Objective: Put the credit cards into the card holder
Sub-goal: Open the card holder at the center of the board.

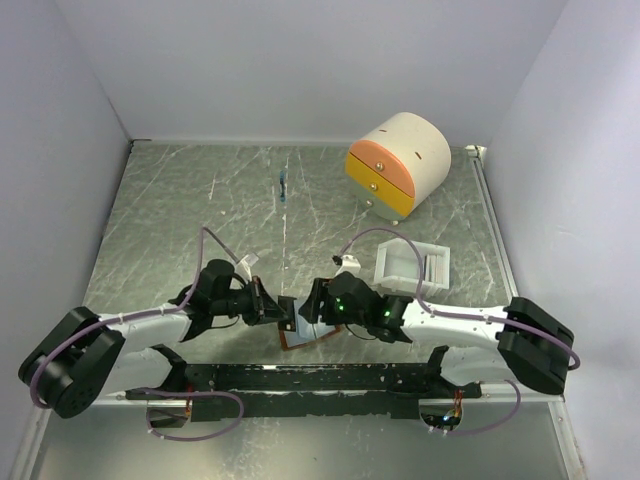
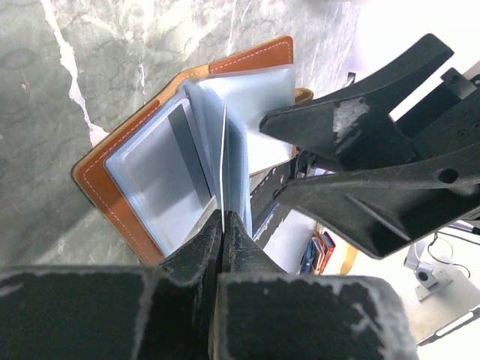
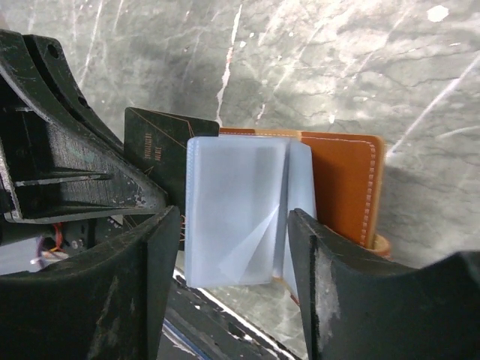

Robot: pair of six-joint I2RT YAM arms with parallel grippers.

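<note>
Grey-veined bench [image 1: 200, 200]: carries one drawer box, one tray and one card holder.
Left arm [image 1: 150, 325]: lies low, reaching inward to the middle of the near edge.
Right arm [image 1: 460, 325]: mirrors it from the other side, wrist facing the left one.
Drawer box [image 1: 398, 165]: cream and orange, at the far right, well apart.
Tray [image 1: 412, 262]: white, just beyond the right arm.
Card holder [image 3: 345, 180]: brown, lying open between the two wrists, pale sleeves fanned up.
Left tool [image 2: 223, 225]: pinched tight on the dark credit card beside the sleeves.
Right tool [image 3: 234, 232]: jaws spread, straddling the sleeves, no grip seen.
Credit cards: one dark card [image 3: 161, 150] beside the sleeves; others not made out.
</note>
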